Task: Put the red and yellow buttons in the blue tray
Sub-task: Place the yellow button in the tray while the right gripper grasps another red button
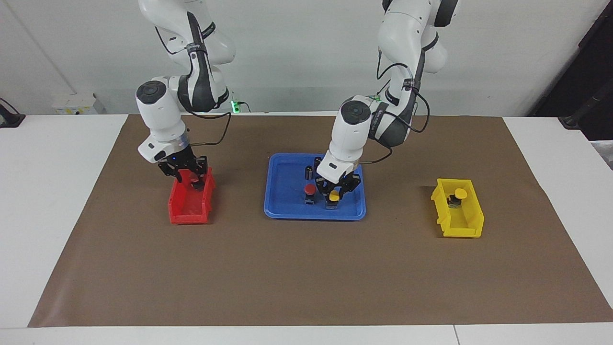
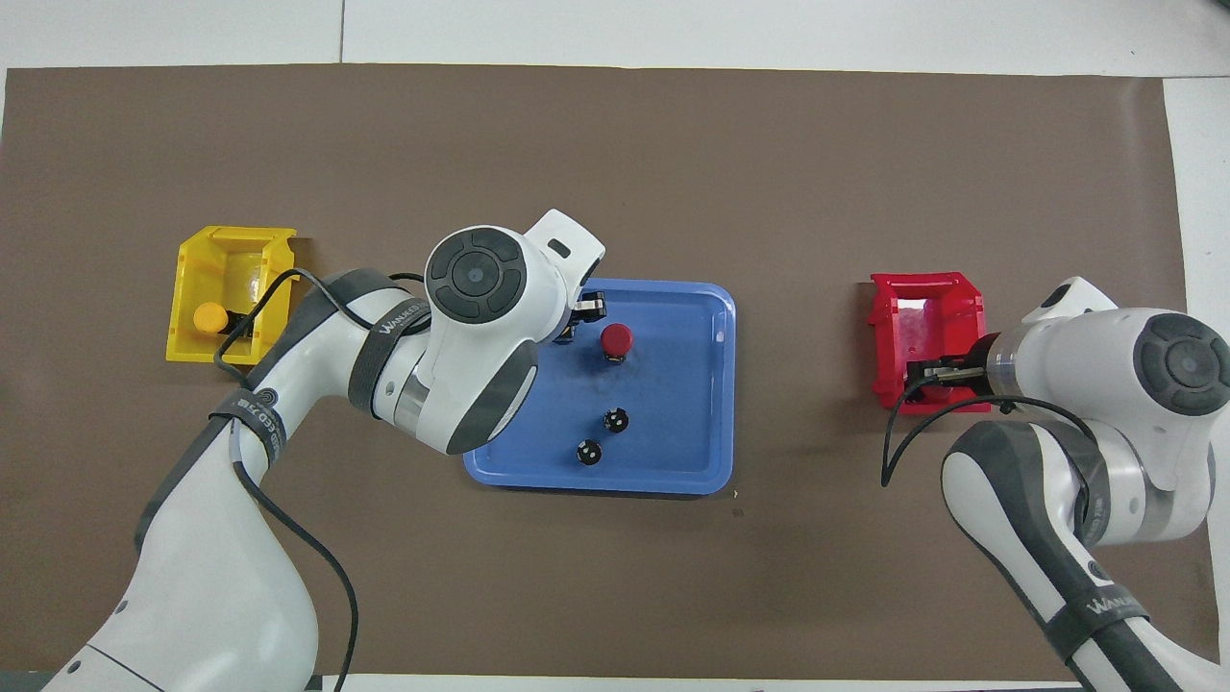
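Observation:
The blue tray (image 1: 287,211) lies mid-table and also shows in the overhead view (image 2: 692,384). A red button (image 1: 310,189) stands upright in it (image 2: 616,338). My left gripper (image 1: 334,192) is low in the tray beside that red button, shut on a yellow button (image 1: 334,195); the arm hides this button from above. A second yellow button (image 1: 460,193) sits in the yellow bin (image 1: 464,225). My right gripper (image 1: 189,177) is down in the red bin (image 1: 189,211), at a second red button (image 1: 193,176).
Two small dark cylinders (image 1: 310,171) with silvery bands stand in the tray, nearer to the robots than the buttons (image 2: 616,419). The red bin (image 2: 927,298) is toward the right arm's end, the yellow bin (image 2: 231,250) toward the left arm's. Brown paper covers the table.

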Action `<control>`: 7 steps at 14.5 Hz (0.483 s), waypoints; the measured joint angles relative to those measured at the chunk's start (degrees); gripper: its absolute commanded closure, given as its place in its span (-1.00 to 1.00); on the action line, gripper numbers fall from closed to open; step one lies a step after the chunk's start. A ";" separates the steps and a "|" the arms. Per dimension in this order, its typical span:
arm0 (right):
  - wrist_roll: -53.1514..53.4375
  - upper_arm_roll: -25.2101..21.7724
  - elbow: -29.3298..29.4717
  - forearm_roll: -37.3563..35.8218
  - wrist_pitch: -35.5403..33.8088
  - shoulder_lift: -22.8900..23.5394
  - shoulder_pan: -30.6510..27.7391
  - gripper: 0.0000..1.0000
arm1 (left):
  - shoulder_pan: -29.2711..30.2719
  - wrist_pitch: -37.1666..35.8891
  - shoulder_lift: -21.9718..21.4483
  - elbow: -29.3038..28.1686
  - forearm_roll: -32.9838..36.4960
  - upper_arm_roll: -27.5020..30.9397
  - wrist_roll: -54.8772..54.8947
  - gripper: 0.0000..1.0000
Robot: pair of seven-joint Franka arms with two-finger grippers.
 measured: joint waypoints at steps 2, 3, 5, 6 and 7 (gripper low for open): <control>-0.01 0.02 -0.66 0.00 0.24 -0.10 0.01 -0.15 | 0.15 -3.21 -0.78 0.51 0.00 0.56 0.06 -1.00; -0.02 0.04 -0.95 0.00 0.37 -0.16 0.02 -0.11 | 0.69 -6.29 -2.07 1.04 0.00 1.18 0.83 -1.00; -0.03 0.07 -1.25 0.00 0.49 -0.24 0.04 0.08 | 4.93 -14.32 -6.50 2.14 0.01 2.03 6.70 -1.00; -0.03 0.08 -1.29 0.00 0.51 -0.27 0.04 0.20 | 8.18 -18.05 -8.98 2.75 0.04 2.25 10.42 -1.00; -0.03 0.09 -1.30 0.00 0.52 -0.28 0.04 0.32 | 11.42 -21.12 -11.25 3.31 0.06 2.40 14.25 -1.00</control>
